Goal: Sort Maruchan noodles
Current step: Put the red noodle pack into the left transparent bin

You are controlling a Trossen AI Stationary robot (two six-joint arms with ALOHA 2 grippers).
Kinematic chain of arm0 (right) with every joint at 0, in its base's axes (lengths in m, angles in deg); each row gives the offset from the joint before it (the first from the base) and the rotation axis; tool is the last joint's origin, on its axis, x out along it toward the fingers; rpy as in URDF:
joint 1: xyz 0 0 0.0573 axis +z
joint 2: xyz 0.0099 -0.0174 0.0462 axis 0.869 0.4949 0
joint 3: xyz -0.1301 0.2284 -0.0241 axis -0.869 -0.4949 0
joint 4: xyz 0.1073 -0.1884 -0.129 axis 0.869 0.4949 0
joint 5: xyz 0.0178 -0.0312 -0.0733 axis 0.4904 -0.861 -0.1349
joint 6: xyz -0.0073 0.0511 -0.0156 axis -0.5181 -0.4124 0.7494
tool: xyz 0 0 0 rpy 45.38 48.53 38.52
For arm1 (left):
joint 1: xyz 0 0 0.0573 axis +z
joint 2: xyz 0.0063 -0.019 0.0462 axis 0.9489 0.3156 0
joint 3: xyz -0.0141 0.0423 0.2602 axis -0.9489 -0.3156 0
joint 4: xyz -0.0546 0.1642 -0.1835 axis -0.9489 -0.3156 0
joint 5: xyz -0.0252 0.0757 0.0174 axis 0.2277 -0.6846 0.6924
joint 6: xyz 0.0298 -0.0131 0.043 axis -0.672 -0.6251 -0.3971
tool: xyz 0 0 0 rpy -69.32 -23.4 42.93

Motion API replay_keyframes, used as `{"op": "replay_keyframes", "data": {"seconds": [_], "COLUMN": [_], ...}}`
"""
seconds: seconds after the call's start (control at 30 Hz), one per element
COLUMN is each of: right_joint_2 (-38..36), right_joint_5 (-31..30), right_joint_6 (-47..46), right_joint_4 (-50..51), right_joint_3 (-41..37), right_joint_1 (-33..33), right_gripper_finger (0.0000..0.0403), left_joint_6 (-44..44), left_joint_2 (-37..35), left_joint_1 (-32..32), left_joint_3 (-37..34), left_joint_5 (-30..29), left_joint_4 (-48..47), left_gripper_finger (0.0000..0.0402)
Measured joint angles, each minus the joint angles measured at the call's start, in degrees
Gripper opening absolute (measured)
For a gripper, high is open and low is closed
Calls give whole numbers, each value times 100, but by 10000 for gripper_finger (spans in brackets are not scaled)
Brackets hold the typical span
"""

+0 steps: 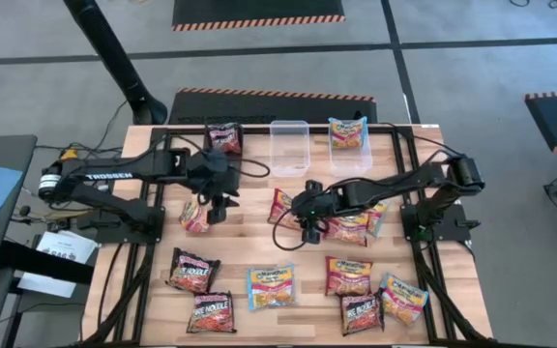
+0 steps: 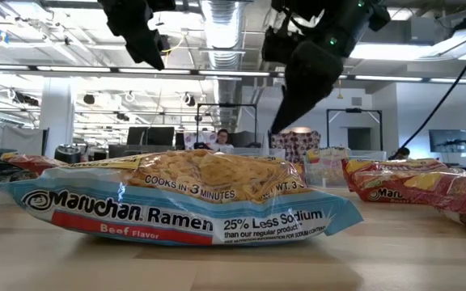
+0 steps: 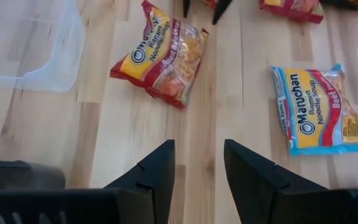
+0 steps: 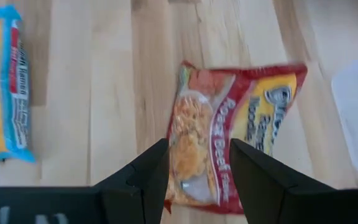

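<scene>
Right gripper: I see its two dark fingers spread apart and holding nothing; it hangs above the middle of the table.
Packet under the right gripper: a red and yellow roast beef packet lies flat on the wood straight ahead of my right fingers, with one end showing in the gap between them; I cannot tell whether they touch it.
Beside that: a light blue and yellow packet lies flat, apart from the red one.
Left gripper: its fingers are also spread with bare wood between them, and it grips nothing.
Ahead of the left gripper: a red and yellow packet lies tilted on the wood, with the corner of a clear bin to one side and a blue beef packet to the other.
Bins: beyond both grippers, at the far edge, an empty clear bin stands just beside a second bin that holds a blue and yellow packet.
Other packets: a dark packet lies past the left gripper at the far edge; nearer than both grippers, dark, blue and red packets are strewn along the near edge, among them a dark one.
Low view: a blue 25% Less Sodium beef packet fills the foreground, with both arms hanging above it.
</scene>
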Motion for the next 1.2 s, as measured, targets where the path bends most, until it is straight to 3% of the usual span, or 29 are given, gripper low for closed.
{"op": "replay_keyframes", "data": {"seconds": [0.13, 0.53, 0.87, 1.2], "right_joint_2": [-124, -496, -457, -457], "right_joint_5": [75, 1667, 1686, 1686], "right_joint_6": [-486, -2050, -2784, -3164], "right_joint_4": [731, 2537, 2794, 2915], "right_joint_3": [-8, 0, -2, -2], "right_joint_1": [5, 743, 1644, 1916], "right_gripper_finger": [192, 191, 214, 235], "left_joint_6": [42, 94, 103, 237], "left_joint_2": [2, 2, 4, 4], "left_joint_1": [-207, -311, -311, -309], "left_joint_3": [0, 0, 0, 0], "left_joint_5": [-265, -674, -725, -725], "left_joint_4": [-50, -64, -76, -74], "left_gripper_finger": [124, 124, 124, 124]}}
